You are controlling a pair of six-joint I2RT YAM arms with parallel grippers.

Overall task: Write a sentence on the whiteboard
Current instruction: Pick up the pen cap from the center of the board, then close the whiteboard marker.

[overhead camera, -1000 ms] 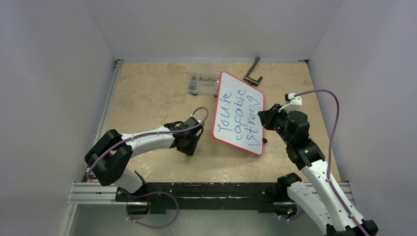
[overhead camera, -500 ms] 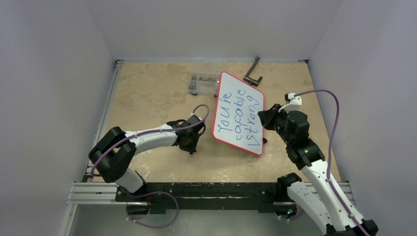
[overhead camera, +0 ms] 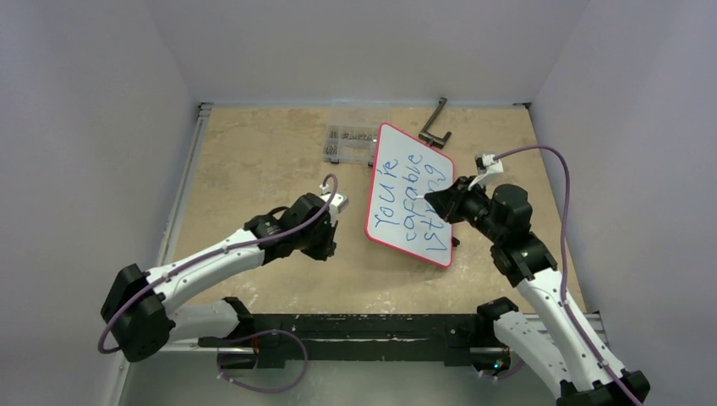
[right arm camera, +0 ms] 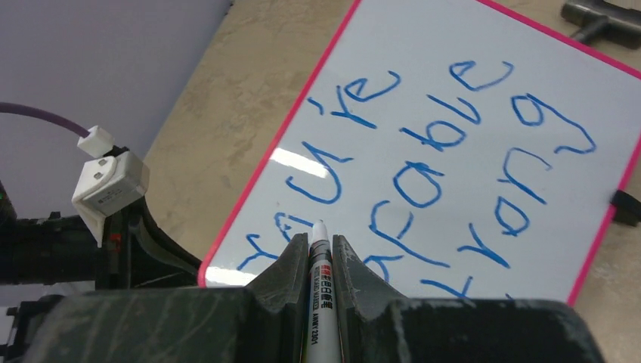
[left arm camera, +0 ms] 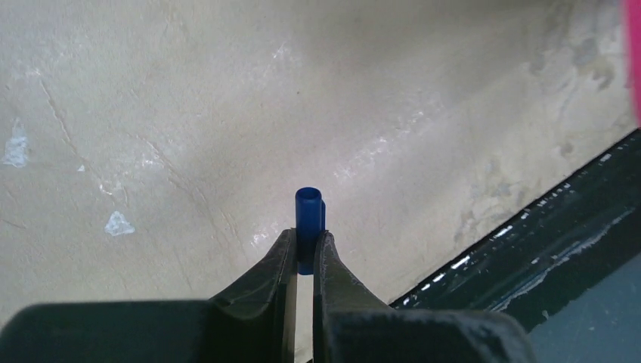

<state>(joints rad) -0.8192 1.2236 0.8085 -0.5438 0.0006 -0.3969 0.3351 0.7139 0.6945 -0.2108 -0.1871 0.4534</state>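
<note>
The whiteboard (overhead camera: pixel 391 145) with its thin red frame stands tilted at mid-table, and the blue sentence (overhead camera: pixel 411 196) reads "You're capable strong" in slanted lines. My right gripper (overhead camera: pixel 435 201) hovers over the board's right half, shut on a white marker (right arm camera: pixel 320 280). The marker's bare tip points at the lower words of the sentence (right arm camera: pixel 446 144) on the whiteboard (right arm camera: pixel 423 45). My left gripper (overhead camera: pixel 325 245) hangs just left of the board, above the tabletop. In the left wrist view this gripper (left arm camera: pixel 305 236) is shut on a small blue marker cap (left arm camera: pixel 308 208).
A clear box of small parts (overhead camera: pixel 351 142) sits behind the board. A black L-shaped tool (overhead camera: pixel 435 125) lies at the back edge. The dark mounting rail (overhead camera: pixel 338 330) runs along the near edge, and side walls close in the table.
My left gripper has shut on the blue cap and risen. My right gripper has shifted a little further left over the board with the marker.
</note>
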